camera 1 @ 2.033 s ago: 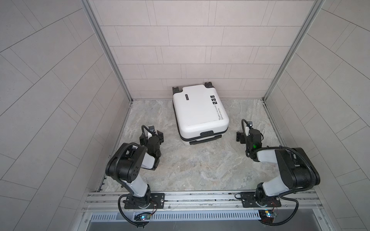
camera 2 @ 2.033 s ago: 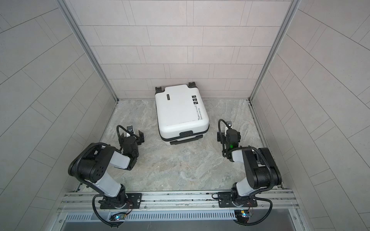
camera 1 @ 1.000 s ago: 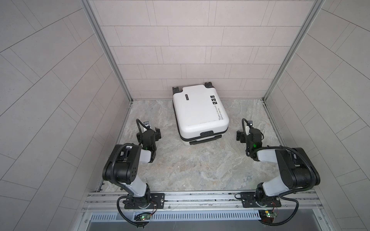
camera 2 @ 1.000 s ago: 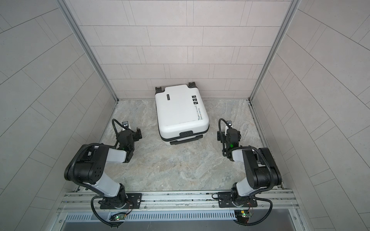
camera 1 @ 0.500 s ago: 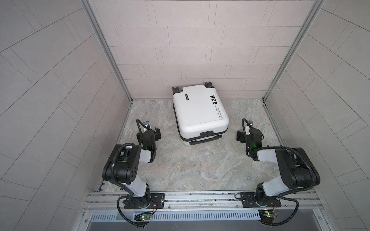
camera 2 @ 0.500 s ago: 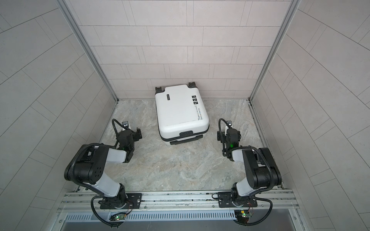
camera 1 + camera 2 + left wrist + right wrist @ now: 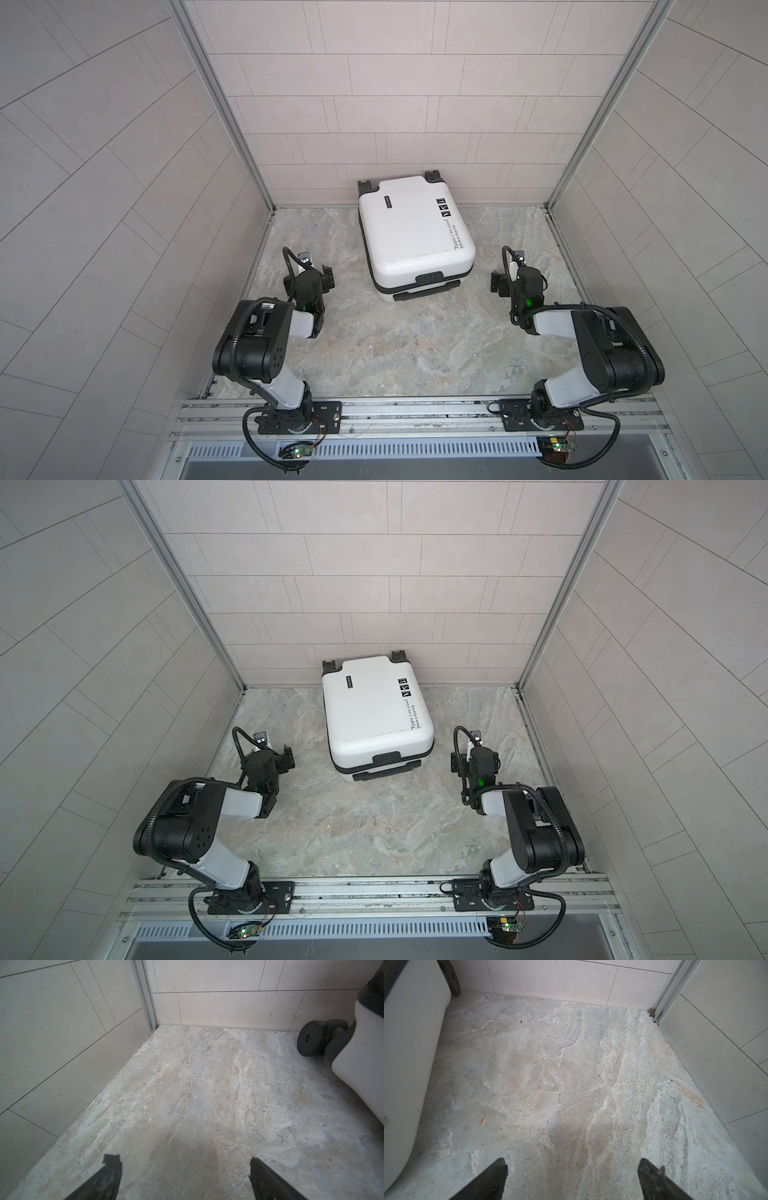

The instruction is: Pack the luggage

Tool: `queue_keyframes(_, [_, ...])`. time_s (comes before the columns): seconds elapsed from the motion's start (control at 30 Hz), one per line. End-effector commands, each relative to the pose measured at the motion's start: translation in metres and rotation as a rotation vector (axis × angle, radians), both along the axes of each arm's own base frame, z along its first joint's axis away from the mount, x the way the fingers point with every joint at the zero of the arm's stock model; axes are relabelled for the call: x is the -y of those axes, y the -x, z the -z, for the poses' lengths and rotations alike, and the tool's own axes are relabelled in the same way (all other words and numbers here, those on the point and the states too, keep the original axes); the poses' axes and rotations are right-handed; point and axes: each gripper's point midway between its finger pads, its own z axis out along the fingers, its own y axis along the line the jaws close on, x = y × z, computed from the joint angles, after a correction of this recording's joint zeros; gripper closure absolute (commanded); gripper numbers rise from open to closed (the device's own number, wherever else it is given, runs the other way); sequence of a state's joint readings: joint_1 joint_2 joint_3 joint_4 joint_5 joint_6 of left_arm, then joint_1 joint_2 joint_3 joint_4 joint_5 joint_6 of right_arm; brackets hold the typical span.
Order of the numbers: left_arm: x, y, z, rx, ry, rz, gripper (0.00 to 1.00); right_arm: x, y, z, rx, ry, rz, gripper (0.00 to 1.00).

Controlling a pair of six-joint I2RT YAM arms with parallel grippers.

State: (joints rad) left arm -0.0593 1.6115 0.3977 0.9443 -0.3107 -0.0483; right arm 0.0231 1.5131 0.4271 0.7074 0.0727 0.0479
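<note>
In both top views, the luggage, a white hard-shell case, lies flat and closed at the back of the stone tabletop. Its wheels point to the rear wall and its handle end faces me. My left gripper and right gripper sit low on either side of the case, apart from it. Both have their jaws spread wide and hold nothing. I judge this flanking pose keeps both arms out of the case's way.

In the left wrist view, my dark fingertips frame bare stone. The case's white shell and one black wheel sit off to the side, untouched.

In the right wrist view, my fingertips are spread over bare stone. The luggage's curved white shell runs along one edge, clear of them.
</note>
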Motion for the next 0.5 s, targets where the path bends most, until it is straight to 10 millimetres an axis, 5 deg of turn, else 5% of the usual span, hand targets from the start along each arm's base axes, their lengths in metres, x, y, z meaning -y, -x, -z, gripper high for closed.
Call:
queue_keyframes(0.0, [0.002,0.001,-0.005,0.014,-0.004,0.005,0.0,0.002,-0.003,-0.006,0.021,0.012,-0.003,0.0])
queue_keyframes(0.47, [0.012,-0.008,0.003,-0.036,0.001,0.071,0.0,0.001,-0.004,-0.005,0.015,0.01,-0.003,0.0])
